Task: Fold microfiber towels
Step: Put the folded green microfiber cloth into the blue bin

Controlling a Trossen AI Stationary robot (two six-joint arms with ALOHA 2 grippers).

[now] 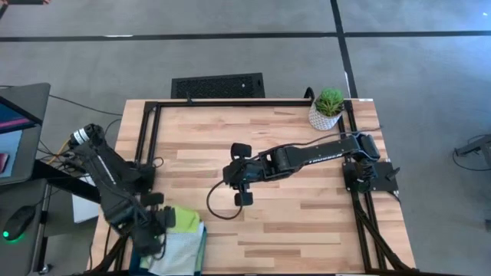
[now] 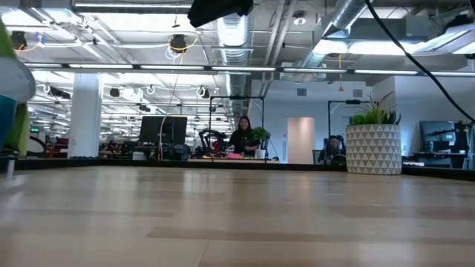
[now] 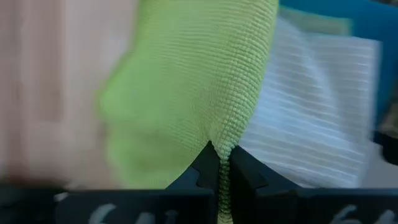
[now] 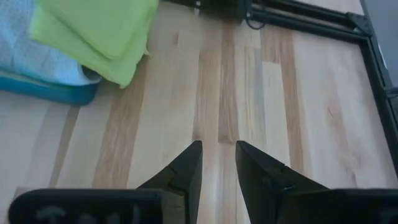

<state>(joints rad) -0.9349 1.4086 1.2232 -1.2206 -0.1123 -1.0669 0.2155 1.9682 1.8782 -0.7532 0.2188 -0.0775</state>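
Observation:
A lime green microfiber towel (image 3: 193,81) is at the table's near left corner, over a teal bin (image 1: 201,244) that holds a pale towel (image 3: 311,118). My left gripper (image 1: 157,226) stands over that bin, pointing down, shut on the lime towel. The right wrist view shows the lime towel (image 4: 99,31) in layers over the pale towel (image 4: 28,56), reaching past the bin's rim (image 4: 56,93). My right gripper (image 1: 242,184) hangs open over bare wood at mid-table, nothing between its fingers (image 4: 186,171). My left gripper pinches a bunched bit of the lime green towel (image 3: 219,134) between its two shut fingers, coming from above and pointing down. The cloth fans out below the fingers over the pale towel and the bin. Whether it hangs clear of them I cannot tell.
A potted plant (image 1: 328,109) in a white pot stands at the far right corner. Black frame rails (image 1: 230,102) run along the table's far and side edges. A black cable (image 1: 219,208) loops below the right arm. Bare wood lies at centre and near right.

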